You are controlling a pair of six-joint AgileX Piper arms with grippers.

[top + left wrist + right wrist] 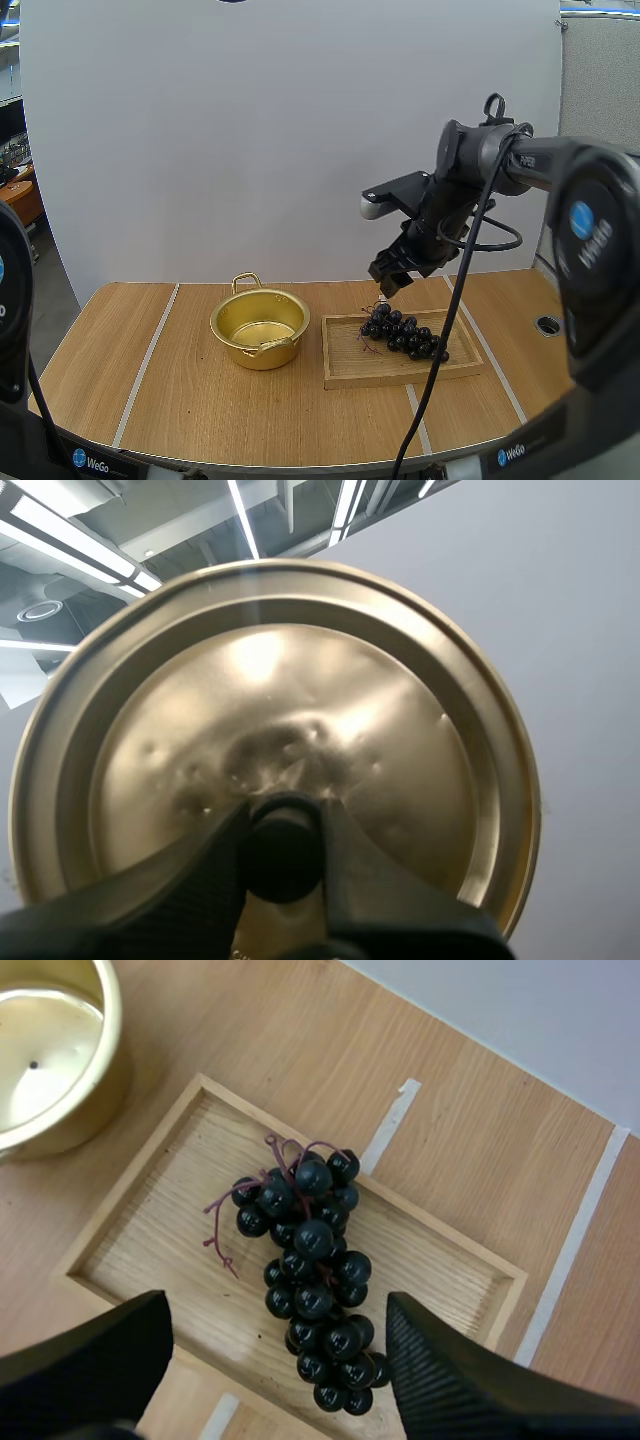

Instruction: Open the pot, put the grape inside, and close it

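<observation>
The gold pot stands open and empty on the table, left of the wooden tray; its rim also shows beside the tray as the pot. A bunch of dark grapes lies on the tray, seen close as the grapes. My right gripper hangs open just above the grapes' left end, and its fingers stand wide apart on either side of the bunch. My left gripper is shut on the black knob of the gold lid, held up off the table.
Pale tape lines run across the wooden table. A round hole sits in the table at the far right. Bare tabletop lies left of and in front of the pot.
</observation>
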